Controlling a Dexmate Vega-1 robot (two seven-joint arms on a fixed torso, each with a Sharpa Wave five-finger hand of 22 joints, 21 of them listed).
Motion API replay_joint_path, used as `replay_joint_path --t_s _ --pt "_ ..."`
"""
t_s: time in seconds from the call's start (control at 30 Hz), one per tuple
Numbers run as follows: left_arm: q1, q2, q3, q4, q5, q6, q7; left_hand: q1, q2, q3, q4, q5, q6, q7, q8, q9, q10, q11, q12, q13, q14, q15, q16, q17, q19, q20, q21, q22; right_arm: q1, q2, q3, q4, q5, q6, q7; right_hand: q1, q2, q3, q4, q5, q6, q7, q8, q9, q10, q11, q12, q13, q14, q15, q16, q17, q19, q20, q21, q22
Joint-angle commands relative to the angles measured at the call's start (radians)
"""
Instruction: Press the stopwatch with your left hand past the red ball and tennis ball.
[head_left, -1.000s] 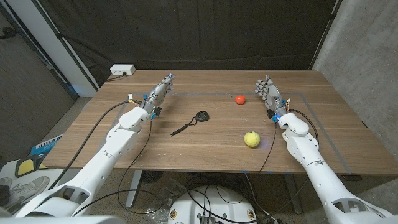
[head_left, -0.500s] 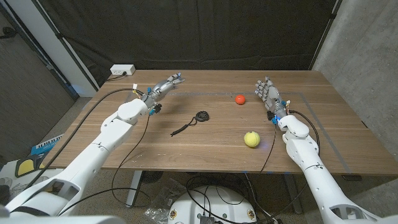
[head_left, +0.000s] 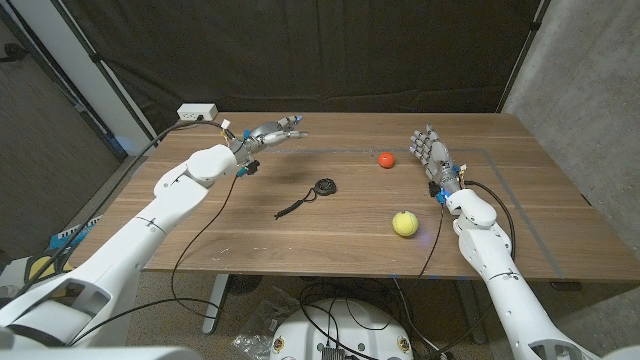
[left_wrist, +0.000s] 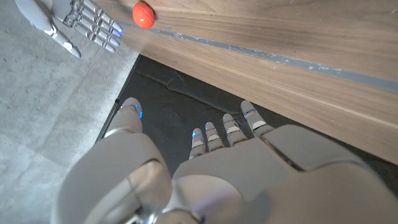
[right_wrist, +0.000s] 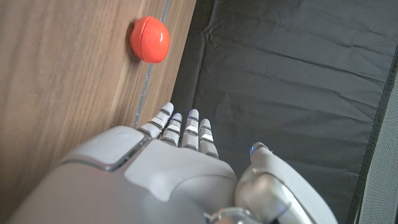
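Two hands empty, fingers apart. Left hand (head_left: 268, 134) raised over far left of table (head_left: 300, 235), reach step under way. Stopwatch (head_left: 324, 187) mid-table, untouched; red ball (head_left: 385, 159) and tennis ball (head_left: 404, 223) to its right. Right hand (head_left: 430, 152) waits beside red ball. Next: lower fingertips onto stopwatch.

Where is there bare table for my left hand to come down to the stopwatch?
Bare wood lies between the left hand and the stopwatch, and along the left edge. The stopwatch's cord trails toward the near edge. Right of it sit the red ball, tennis ball and right hand.
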Motion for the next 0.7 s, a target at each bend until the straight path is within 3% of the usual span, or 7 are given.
replay_joint_path --t_s 0.03,0.37,0.7 --pt "-0.036 0.072 0.041 -0.115 0.155 0.061 -0.084 0.021 -0.005 0.003 -0.009 -0.002 0.004 -0.004 0.001 0.005 0.000 -0.008 -0.006 0.005 0.022 -0.015 0.012 0.007 0.014 -0.003 -0.001 0.005 -0.035 0.019 0.004 -0.035 -0.015 0.018 -0.015 0.013 0.002 0.003 -0.002 0.005 0.009 -0.003 0.006 0.005 0.010 0.003 0.004 0.002 0.010 -0.004 0.003 0.002 0.004 -0.006 -0.001 0.004" --pt "-0.115 0.114 0.097 -0.183 0.266 0.112 -0.232 0.043 -0.009 0.002 -0.007 -0.004 0.001 -0.004 -0.006 0.006 -0.003 -0.009 -0.011 0.006 -0.027 0.010 -0.007 0.016 0.008 -0.011 -0.008 0.007 -0.055 0.027 -0.001 -0.056 -0.024 0.026 -0.033 0.013 0.002 0.003 -0.003 0.005 0.011 -0.004 0.007 0.005 0.011 0.005 0.004 0.002 0.011 -0.004 0.003 0.002 0.005 -0.003 -0.002 0.004" --pt "-0.189 0.133 0.147 -0.228 0.380 0.136 -0.363 0.054 -0.013 -0.004 0.001 -0.006 0.037 -0.001 0.005 0.009 0.036 -0.007 0.000 0.010 0.008 -0.005 0.007 0.021 0.024 -0.010 -0.007 0.009 -0.073 0.034 -0.002 -0.072 -0.025 0.035 -0.050 0.013 0.002 0.004 -0.003 0.004 0.011 -0.005 0.006 0.005 0.012 0.003 0.004 0.002 0.011 -0.004 0.003 0.002 0.005 -0.003 -0.005 0.004"
